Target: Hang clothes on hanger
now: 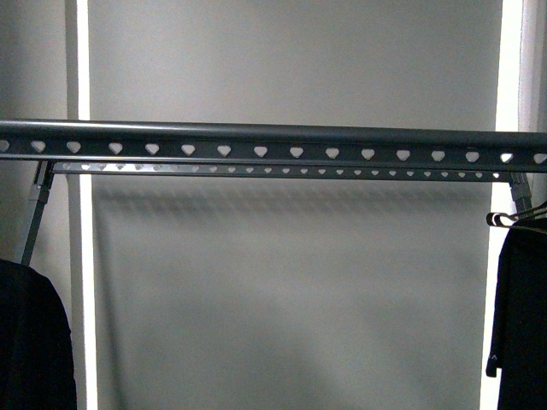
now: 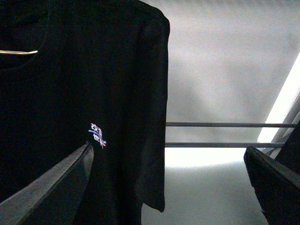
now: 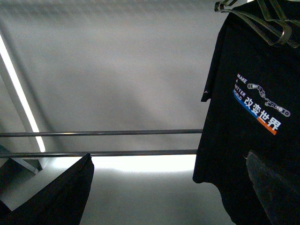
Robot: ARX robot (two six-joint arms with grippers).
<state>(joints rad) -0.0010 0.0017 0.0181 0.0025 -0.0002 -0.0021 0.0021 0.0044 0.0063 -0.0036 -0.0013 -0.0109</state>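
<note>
The hanger [image 1: 273,137] is a dark-grey rack; its rails with heart-shaped holes cross the front view. The clothes [image 3: 253,108], a black T-shirt printed "MAKE A BETTER WORLD" with white Chinese characters, hang from wire hooks [image 3: 262,18] in the right wrist view. My right gripper [image 3: 171,187] is open, with one finger [image 3: 276,187] in front of the shirt's lower part and nothing between its fingers. My left gripper [image 2: 171,187] is open beside another black T-shirt [image 2: 93,93] with a small white print. Neither gripper shows in the front view.
Black garments hang at the lower left [image 1: 30,342] and the right edge [image 1: 521,316] of the front view, the right one on a wire hook [image 1: 513,218]. Two thin grey bars [image 2: 225,124] [image 3: 93,133] run behind both grippers. A grey blind fills the background.
</note>
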